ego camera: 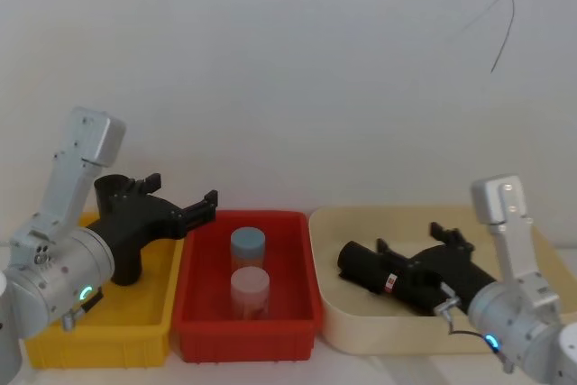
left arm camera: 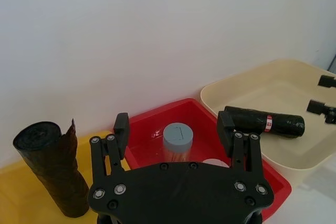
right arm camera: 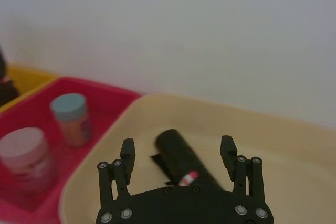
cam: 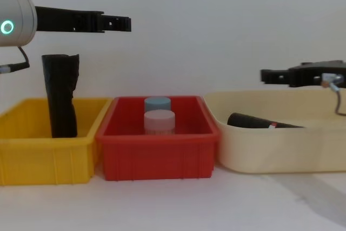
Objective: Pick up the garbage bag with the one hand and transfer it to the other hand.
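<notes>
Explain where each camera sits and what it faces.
Head view: high, looking down on three trays; both arms show, left tool raised above the trays, right tool above the garbage bag.
Chest view: low, level across the trays' sides; both tools enter from the edges.
Left wrist view: behind the left tool's open fingers, facing the red tray.
Right wrist view: behind the right tool's open fingers, above the bag.
Shared: both wrist views show the bag in the cream tray.

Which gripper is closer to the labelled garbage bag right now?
Right. The right gripper hovers open directly above the garbage bag in the beige tray; the left gripper is raised by the yellow bin, beyond the red bin.
</notes>
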